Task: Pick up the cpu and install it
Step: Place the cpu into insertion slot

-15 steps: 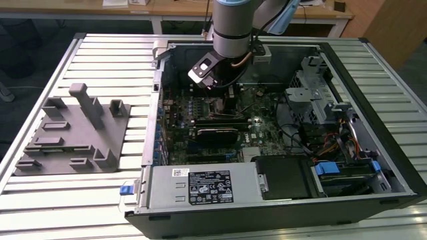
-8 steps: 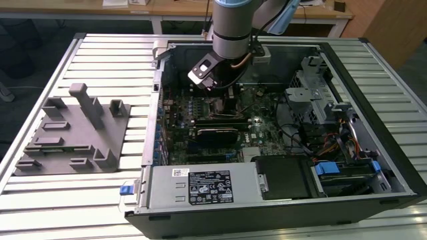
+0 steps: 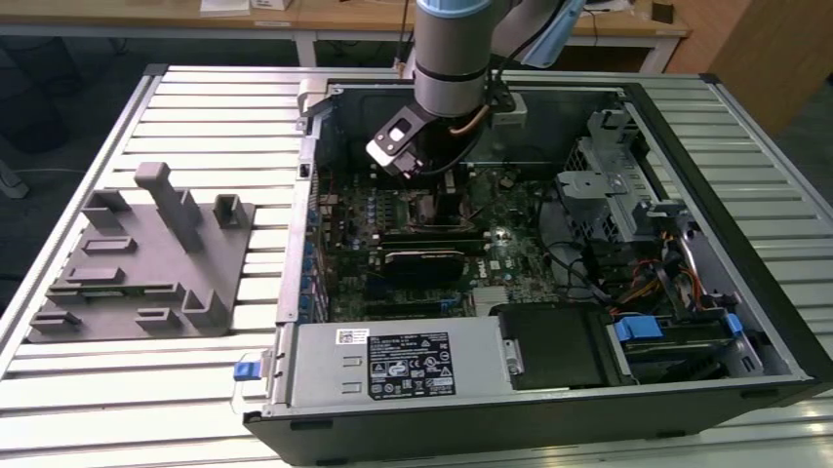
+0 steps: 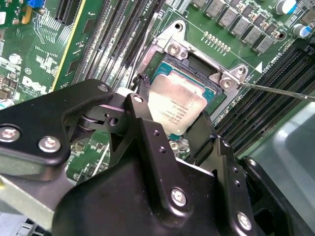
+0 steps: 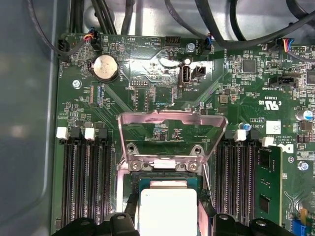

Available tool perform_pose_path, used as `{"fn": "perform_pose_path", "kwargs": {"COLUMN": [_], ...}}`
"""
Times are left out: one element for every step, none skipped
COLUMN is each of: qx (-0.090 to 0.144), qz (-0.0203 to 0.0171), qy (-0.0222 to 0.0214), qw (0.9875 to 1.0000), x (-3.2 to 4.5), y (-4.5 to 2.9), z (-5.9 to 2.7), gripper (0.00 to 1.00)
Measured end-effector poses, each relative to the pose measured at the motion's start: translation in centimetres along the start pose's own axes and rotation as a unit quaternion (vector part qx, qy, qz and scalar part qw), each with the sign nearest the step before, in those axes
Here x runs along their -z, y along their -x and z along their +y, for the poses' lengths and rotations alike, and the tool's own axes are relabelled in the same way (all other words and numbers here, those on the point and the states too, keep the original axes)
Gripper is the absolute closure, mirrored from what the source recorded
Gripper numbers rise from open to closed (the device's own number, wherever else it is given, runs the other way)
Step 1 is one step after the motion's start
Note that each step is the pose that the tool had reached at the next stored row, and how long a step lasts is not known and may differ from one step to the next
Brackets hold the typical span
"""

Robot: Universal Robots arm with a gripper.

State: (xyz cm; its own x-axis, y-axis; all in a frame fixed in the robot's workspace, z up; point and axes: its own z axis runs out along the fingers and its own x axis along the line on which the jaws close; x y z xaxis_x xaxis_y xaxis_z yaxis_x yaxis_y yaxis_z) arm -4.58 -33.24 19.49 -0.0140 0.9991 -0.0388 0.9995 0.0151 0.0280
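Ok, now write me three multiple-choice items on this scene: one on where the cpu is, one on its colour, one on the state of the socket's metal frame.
1. Where is the cpu?
A. on the grey tray
B. at the socket on the motherboard
C. on the power supply

2. What colour is its top?
A. black
B. gold
C. pale silver

3. The metal load frame is:
A. swung open
B. clamped over the cpu
C. taken off the board

Answers:
1 B: both wrist views show it at the socket opening.
2 C: its top is pale silver.
3 A: the frame stands raised, clear of the cpu.
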Motion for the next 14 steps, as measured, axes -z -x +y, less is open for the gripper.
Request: {"fn": "perform_pose_path", "kwargs": {"qx": [0.000,0.000,0.000,0.000,0.000,0.000,0.000,0.000,0.000,0.000,0.000,0.000,0.000,0.000], "qz": [0.0000,0.0000,0.0000,0.0000,0.0000,0.0000,0.0000,0.0000,0.0000,0.0000,0.0000,0.0000,0.0000,0.0000], "qy": [0.0000,0.0000,0.0000,0.0000,0.0000,0.0000,0.0000,0.0000,0.0000,0.0000,0.0000,0.0000,0.0000,0.0000], "qw": [1.0000,1.0000,1.0000,1.0000,1.0000,1.0000,1.0000,1.0000,1.0000,1.0000,1.0000,1.0000,1.0000,1.0000], "x": [-0.03,-0.05,-0.07,-0.08,-0.08,-0.08,-0.08,-0.09,-0.09,-0.09,-0.09,-0.09,-0.09,-0.09], "y": [0.00,0.00,0.00,0.00,-0.01,0.00,0.00,0.00,0.00,0.00,0.00,0.00,-0.01,-0.01], "z": [0.00,0.00,0.00,0.00,0.00,0.00,0.00,0.00,0.00,0.00,0.00,0.00,0.00,0.00], "gripper": [0.45,0.45,0.45,0.45,0.45,0.45,0.45,0.45,0.45,0.45,0.45,0.45,0.45,0.38]}}
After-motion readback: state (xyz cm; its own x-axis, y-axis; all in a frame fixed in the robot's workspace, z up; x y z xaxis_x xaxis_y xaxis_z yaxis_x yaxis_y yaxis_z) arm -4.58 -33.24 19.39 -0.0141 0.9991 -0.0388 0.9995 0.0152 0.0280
